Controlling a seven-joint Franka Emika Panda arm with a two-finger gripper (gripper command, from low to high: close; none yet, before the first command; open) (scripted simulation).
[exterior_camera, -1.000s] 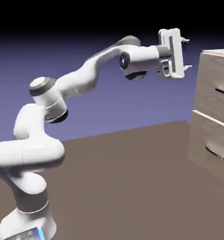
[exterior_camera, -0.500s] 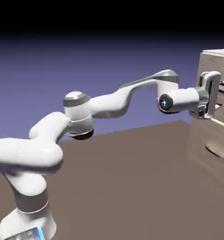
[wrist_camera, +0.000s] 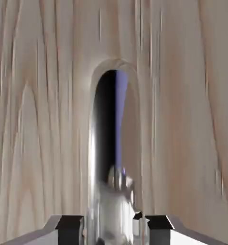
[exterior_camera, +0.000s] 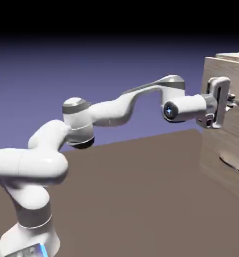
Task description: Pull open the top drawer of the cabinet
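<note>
Pale beige wood grain covers the top drawer (exterior_camera: 215,85), a wide panel at the upper right of the exterior view that stands out from the cabinet (exterior_camera: 226,165) face below it. Its handle (wrist_camera: 108,158) is a slim curved bar, dark and glossy, running up the middle of the hand view. The gripper (wrist_camera: 115,228) sits at the drawer front, its jaws clamped tight on the handle, which runs between the two grey fingertips (wrist_camera: 70,225).

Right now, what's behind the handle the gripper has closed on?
In the hand view, behind the handle lies the top drawer, its light wood grain filling the picture. The gripper is shut on the handle. The drawer's inside cannot be seen.
</note>
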